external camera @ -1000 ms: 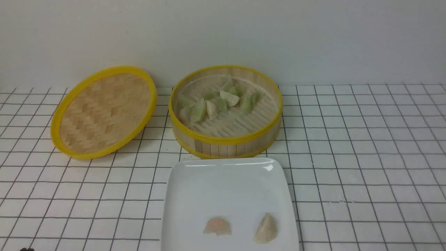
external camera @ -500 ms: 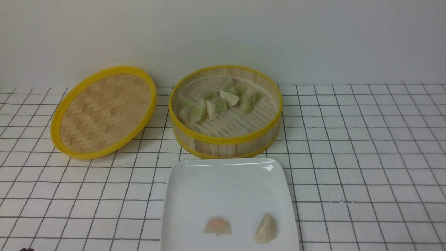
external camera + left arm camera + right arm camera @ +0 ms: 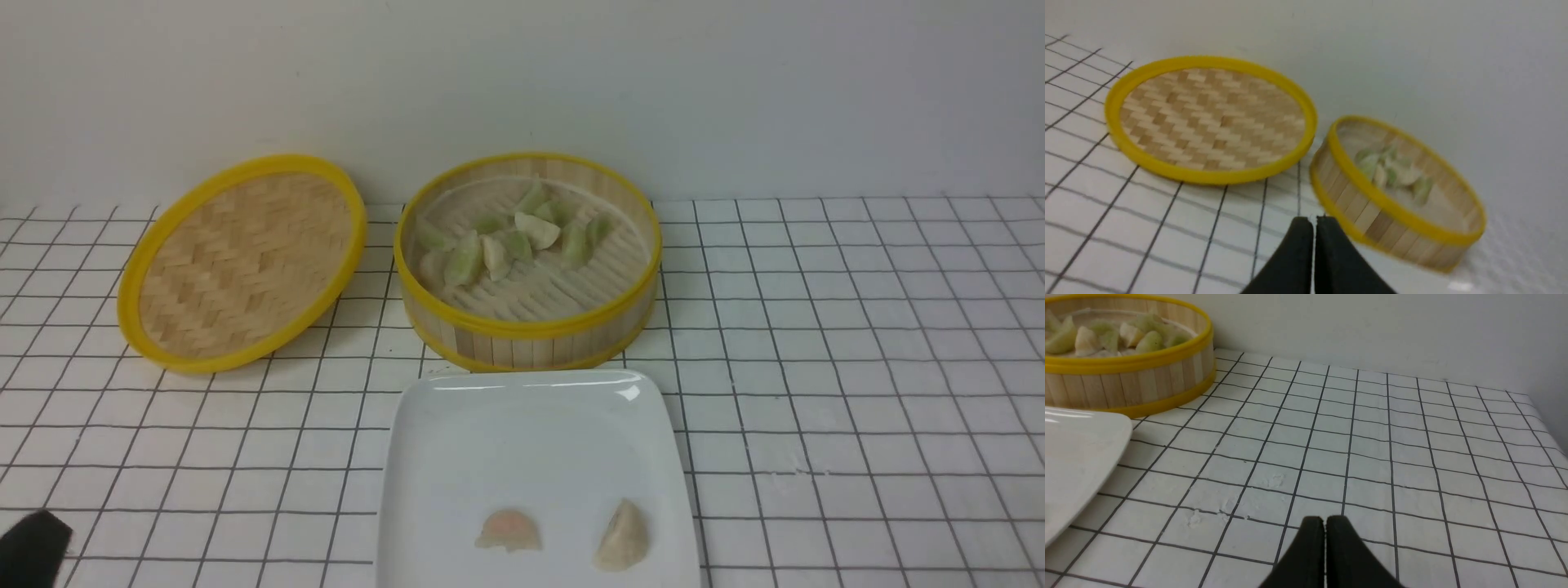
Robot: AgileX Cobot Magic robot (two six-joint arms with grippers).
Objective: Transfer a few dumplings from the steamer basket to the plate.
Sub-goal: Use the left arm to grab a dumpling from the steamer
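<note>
Sitting in a loose heap toward the back of the steamer basket point(image 3: 531, 331), the dumplings point(image 3: 506, 241) are mostly pale green with a couple of cream ones mixed in. Several are touching, so my guess is an outer one is the easier grab. The basket's open on top with upright walls, so any pick has to come down from above and clear the yellow rim. Its lid point(image 3: 241, 261) is parked just to the robot's left with the woven face showing. It looks a bit tilted, and it's out of the reach path. The plate point(image 3: 522, 416) sits right in front of the basket, nearly touching it, which keeps the carry short. Two are on it near the front edge, a pinkish dumpling point(image 3: 509, 531) and a cream dumpling point(image 3: 622, 535). They're apart from each other with lots of bare plate behind them, so I'd call the job partly done. The left gripper point(image 3: 1314, 222) has its jaws pressed together with nothing between them. It's over the checked cloth point(image 3: 816, 367) on the lid side, just poking into the front view's lower left corner. The right gripper point(image 3: 1325, 520) is closed up and empty too, low over the cloth to the right of the plate. Either one needs to spread before going in.
</note>
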